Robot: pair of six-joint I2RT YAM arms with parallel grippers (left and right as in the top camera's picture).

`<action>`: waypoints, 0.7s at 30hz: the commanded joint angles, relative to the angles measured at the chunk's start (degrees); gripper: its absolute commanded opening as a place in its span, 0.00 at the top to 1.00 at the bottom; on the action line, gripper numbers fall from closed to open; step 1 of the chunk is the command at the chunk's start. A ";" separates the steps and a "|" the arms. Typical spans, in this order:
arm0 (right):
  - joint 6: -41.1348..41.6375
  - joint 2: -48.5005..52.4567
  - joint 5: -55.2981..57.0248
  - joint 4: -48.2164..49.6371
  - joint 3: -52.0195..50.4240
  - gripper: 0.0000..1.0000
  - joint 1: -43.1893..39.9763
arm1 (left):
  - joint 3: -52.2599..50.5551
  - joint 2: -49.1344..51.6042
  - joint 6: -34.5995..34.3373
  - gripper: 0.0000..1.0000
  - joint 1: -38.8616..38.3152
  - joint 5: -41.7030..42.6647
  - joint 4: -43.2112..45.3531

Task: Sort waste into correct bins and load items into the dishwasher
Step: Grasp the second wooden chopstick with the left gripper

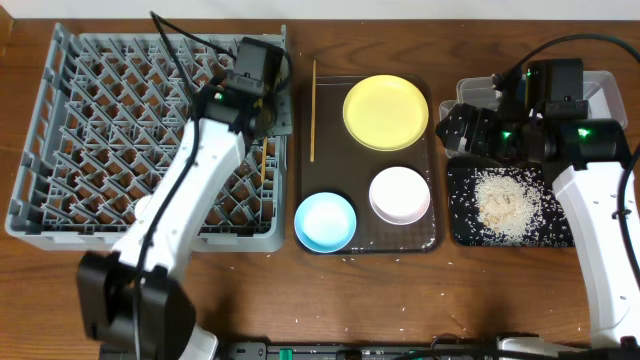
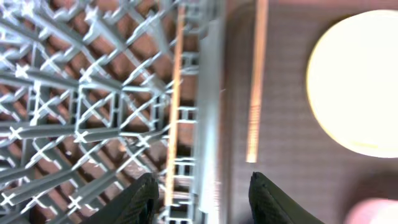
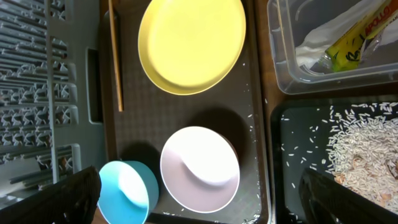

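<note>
The left gripper (image 2: 202,180) hangs half open, empty, over the right edge of the big grey plastic rack (image 1: 30,150). One thin wooden chopstick (image 2: 256,81) lies just beyond, alongside that edge, nearest this arm.

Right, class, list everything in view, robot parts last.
grey plastic dish rack: one, grey, left.
dark brown serving tray: one, brown, centre.
round yellow plate: one, yellow, brown tray's far end.
light blue bowl: one, blue, brown tray's near left.
white bowl: one, white, brown tray's near right.
thin wooden chopsticks: two, tan; one on brown tray, other in rack.
clear plastic tub: one, clear, far right.
crumpled white napkin: one, white, in tub.
yellow-green-orange snack wrapper: one, multicoloured, in tub.
glossy black tray: one, black, near right.
rice-like scraps: one heap, white-beige, black tray.
left claw: one, black, open over rack.
right claw: one, black, open beside tub.
</note>
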 commanded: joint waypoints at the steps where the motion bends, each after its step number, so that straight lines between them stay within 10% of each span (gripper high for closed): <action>1: 0.35 -0.07 -0.17 -0.07 0.42 0.01 -0.11 | -0.07 0.37 -0.48 0.60 -3.72 1.53 1.66; 8: 0.37 -0.07 -0.20 -0.09 0.42 0.01 -0.11 | -0.07 11.32 3.37 0.76 -9.70 -0.17 11.06; 21: 0.35 -0.04 -0.20 -0.87 0.39 0.01 -0.11 | -0.07 27.82 3.32 0.61 -9.97 -11.69 22.08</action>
